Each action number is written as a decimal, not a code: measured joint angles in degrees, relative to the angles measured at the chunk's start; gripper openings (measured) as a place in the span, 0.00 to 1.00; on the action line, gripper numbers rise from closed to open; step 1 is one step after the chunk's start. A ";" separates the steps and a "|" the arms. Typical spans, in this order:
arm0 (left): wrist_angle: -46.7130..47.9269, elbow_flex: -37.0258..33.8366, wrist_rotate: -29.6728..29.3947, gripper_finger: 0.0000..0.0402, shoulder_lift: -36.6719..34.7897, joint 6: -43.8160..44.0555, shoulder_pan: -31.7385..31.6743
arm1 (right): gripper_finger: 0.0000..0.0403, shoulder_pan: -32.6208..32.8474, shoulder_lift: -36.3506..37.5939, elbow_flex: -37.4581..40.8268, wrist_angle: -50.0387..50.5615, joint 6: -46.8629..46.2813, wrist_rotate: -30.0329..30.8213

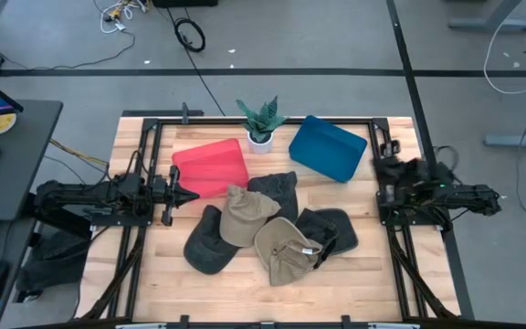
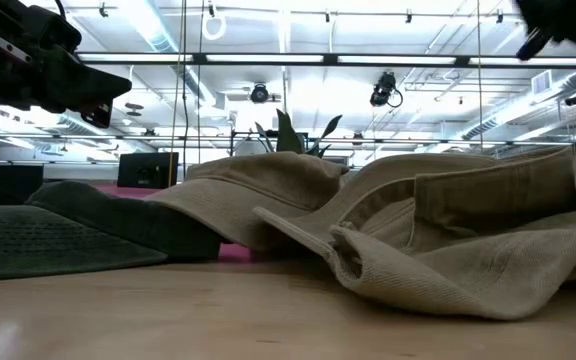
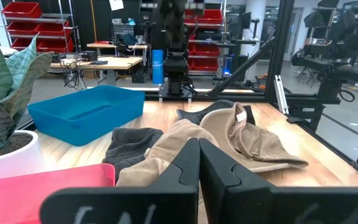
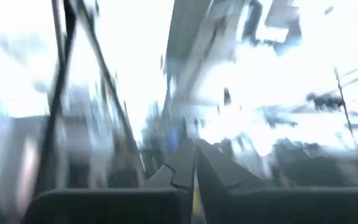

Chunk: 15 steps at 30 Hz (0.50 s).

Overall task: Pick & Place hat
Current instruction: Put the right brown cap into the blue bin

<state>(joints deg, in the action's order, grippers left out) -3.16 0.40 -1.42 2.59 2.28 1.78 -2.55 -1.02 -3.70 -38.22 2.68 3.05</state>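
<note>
Several caps lie in a loose pile at the table's middle: two tan ones [image 1: 249, 215] [image 1: 287, 251] and dark grey ones [image 1: 210, 243] [image 1: 276, 186] [image 1: 332, 228], overlapping and resting on the wood. In the low view the tan caps [image 2: 438, 230] fill the foreground. My left gripper [image 1: 188, 194] [image 3: 199, 163] hovers level at the table's left, shut, pointing at the pile and just short of it. My right gripper [image 4: 195, 167] is drawn back at the table's right edge above the frame [image 1: 386, 174], shut, with its view blurred.
A red bin [image 1: 211, 167] sits behind the pile on the left and a blue bin [image 1: 329, 149] on the far right. A potted plant [image 1: 261, 126] stands between them at the far edge. Bare wood [image 1: 263, 292] runs along the near edge. Black frame rails [image 1: 400, 265] border both sides.
</note>
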 joint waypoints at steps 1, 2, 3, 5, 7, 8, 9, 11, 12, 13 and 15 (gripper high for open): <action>-0.01 0.00 0.00 0.01 0.00 0.00 0.00 | 0.05 0.00 0.00 0.00 -3.74 -2.56 -0.03; -0.01 -0.01 0.01 0.01 0.00 0.02 0.00 | 0.05 0.00 0.00 -0.02 -6.73 -4.46 -0.27; 0.00 -0.01 0.00 0.01 0.01 0.02 0.00 | 0.05 0.00 0.00 -0.02 -8.95 -5.70 -1.21; -0.02 -0.02 0.01 0.01 0.00 0.00 0.00 | 0.05 0.00 0.00 -0.15 -12.03 -6.80 -4.51; -0.01 -0.01 -0.01 0.01 0.01 0.02 0.00 | 0.05 0.00 -0.04 -1.78 -12.16 -7.75 -7.39; -0.01 -0.02 -0.02 0.01 0.01 0.00 0.00 | 0.05 0.00 -0.05 -3.09 -11.51 -8.12 -8.48; 0.00 -0.02 0.00 0.01 0.00 0.00 0.00 | 0.05 0.00 -0.16 -4.63 -10.33 -8.20 -9.56; -0.01 -0.01 0.00 0.01 0.00 0.02 0.00 | 0.05 0.00 -0.92 -8.13 -6.09 -7.90 -12.48; -0.02 -0.01 0.00 0.01 0.00 0.00 0.00 | 0.05 0.00 -1.61 -10.00 -3.41 -7.54 -13.83; -0.02 -0.02 0.00 0.01 0.00 0.00 0.00 | 0.05 0.00 -2.47 -11.79 -1.06 -7.02 -14.72; -0.02 -0.02 -0.02 0.01 0.02 0.02 0.00 | 0.05 0.02 -4.72 -15.37 3.01 -6.81 -16.52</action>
<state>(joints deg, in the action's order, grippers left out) -3.18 0.38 -1.43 2.61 2.30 1.78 -2.53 -5.73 -19.08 -35.20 -4.14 -13.47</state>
